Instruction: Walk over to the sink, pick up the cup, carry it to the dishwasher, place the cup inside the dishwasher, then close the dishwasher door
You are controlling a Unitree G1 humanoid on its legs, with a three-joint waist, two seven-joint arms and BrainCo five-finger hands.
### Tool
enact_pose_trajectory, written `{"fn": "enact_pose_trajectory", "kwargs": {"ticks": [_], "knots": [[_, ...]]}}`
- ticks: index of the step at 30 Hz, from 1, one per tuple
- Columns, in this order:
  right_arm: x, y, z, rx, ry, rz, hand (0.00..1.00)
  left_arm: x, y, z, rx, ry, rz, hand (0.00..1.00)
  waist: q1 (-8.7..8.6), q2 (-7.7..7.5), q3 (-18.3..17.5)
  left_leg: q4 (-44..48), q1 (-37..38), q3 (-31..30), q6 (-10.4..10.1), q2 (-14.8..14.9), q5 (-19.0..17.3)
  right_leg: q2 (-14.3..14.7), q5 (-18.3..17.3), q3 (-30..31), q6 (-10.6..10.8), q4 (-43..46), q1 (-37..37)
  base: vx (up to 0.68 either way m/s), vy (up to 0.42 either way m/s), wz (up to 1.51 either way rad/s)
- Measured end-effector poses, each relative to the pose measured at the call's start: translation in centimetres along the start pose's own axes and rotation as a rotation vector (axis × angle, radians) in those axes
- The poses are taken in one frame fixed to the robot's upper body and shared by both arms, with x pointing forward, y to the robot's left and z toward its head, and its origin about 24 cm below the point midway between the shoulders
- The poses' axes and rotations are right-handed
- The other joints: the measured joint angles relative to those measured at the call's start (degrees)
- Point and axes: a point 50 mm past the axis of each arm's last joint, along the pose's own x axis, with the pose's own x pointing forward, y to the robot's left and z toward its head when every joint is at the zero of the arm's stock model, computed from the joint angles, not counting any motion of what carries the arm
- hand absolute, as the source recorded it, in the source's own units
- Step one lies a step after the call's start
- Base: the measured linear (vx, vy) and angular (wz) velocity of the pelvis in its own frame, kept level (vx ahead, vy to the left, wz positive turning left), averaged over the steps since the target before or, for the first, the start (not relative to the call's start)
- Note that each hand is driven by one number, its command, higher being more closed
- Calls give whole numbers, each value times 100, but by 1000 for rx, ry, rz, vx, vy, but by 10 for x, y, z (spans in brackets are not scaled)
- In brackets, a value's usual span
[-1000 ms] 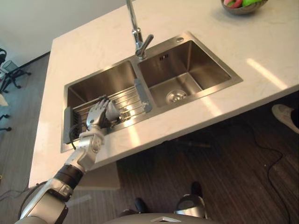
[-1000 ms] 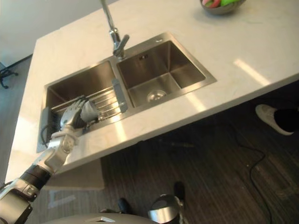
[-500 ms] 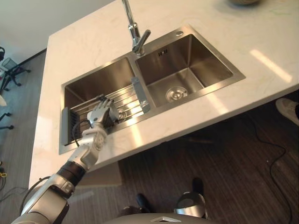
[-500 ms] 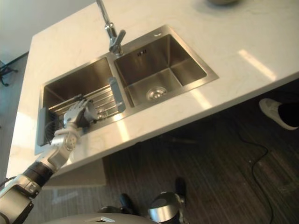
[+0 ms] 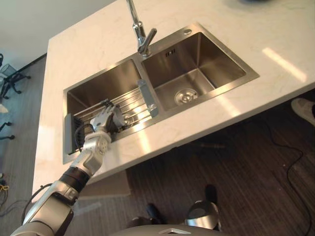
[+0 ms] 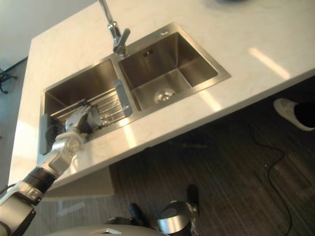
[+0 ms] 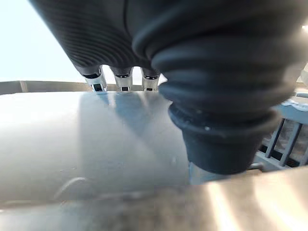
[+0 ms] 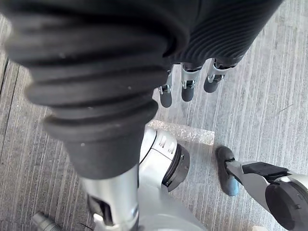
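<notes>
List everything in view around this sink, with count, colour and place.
stainless steel double sink: one, silver, set in the countertop
white stone countertop: one, white, around the sink
chrome tap: one, silver, behind the basins' divider
wire rack: one, silver with grey ends, across the left basin
round drain: one, silver, right basin floor
person's shoe: one, white, on floor at right
left hand: one, silver, over the rack
right hand: one, silver, above the floor

No text, label, brand, number or sign can be read anywhere. A small dark mark (image 5: 171, 52) is seen on the back wall of the right basin of the sink (image 5: 219, 61), but it cannot be made out as print.
</notes>
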Motion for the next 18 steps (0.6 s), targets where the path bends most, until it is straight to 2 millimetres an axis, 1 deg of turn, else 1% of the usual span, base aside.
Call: {"fn": "enact_pose_trajectory", "kwargs": {"ticks": [5, 7, 9, 10, 13, 18], "knots": [[0, 0, 0, 0, -1, 0, 0, 2, -2, 0, -54, -4, -68, 0, 7, -5, 7, -2, 65, -4, -15, -11, 1, -6, -38, -5, 16, 2, 62, 24, -7, 0], [0, 1, 1, 0, -1, 1, 0, 3, -1, 2, -77, -13, -79, 0, 6, -37, 30, 0, 66, -3, -73, -48, 62, -47, -44, -8, 20, 0, 67, -18, -2, 1], [0, 1, 1, 0, -1, 1, 0, 4, -1, 2, -94, -14, -89, 0, 12, -47, 38, -1, 60, -4, -53, -54, 92, -54, -75, -14, 20, -1, 65, -48, -10, 2], [0, 1, 1, -1, -1, 1, 0, 4, -1, 2, -109, -13, -99, 0, 10, -51, 41, -1, 59, -3, -55, -54, 110, -54, -106, -15, -12, -2, 67, -58, -14, 3], [0, 1, 0, -1, -1, 3, 0, 4, 0, 0, -138, -8, -140, 0, 1, -63, 49, -7, 54, -3, -28, -54, 134, -53, -126, -18, 15, -3, 67, -60, -10, 2], [1, 2, -2, 1, 4, 9, 0, 10, 9, -1, -161, -12, -177, 0, -18, -142, 106, -42, 51, -3, -6, -55, 142, -50, -124, -31, 14, -3, 57, -51, -3, 1]]}}
